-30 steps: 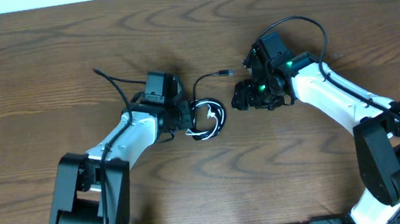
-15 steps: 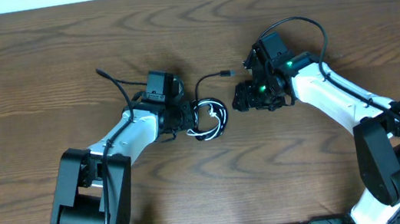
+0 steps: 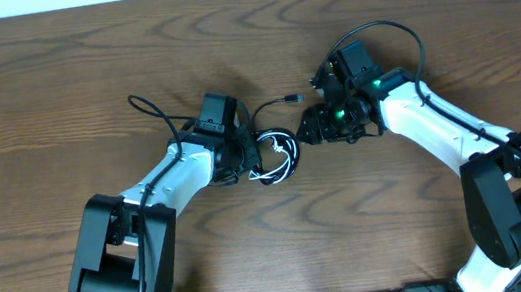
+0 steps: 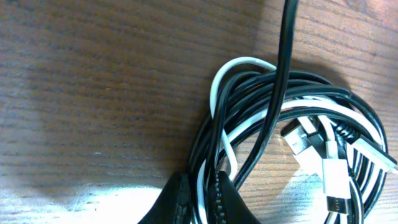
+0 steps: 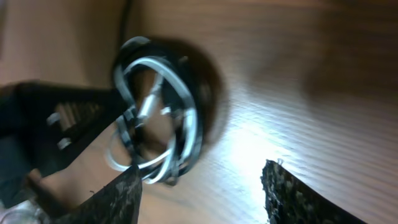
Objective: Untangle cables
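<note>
- the left tool (image 4: 199, 190) is clenched on the cables (image 4: 273, 106). its dark fingertips (image 4: 177, 199) pinch a white strand and black strands at the near edge of the coil.
- the right tool (image 5: 202, 183) stands released, its fingers partly open. only bare surface (image 5: 298, 74) lies between them, and it touches nothing.
- the left wrist view shows only the fingertips, at the bottom edge, and the coil is cut off at the right and bottom.
- the right wrist view is blurred, so single strands are hard to tell apart there.
- from overhead the left tool covers the coil's left side.
- the white cable (image 4: 245, 61) and the black cable (image 4: 285, 62) are wound together in one small coil on the surface, between the two tools.
- the coil is gripped by the left tool and lies just beside the right tool's fingertips, without touching them.
- one black end runs out of the coil, and its plug (image 3: 296, 94) lies near the right tool.
</note>
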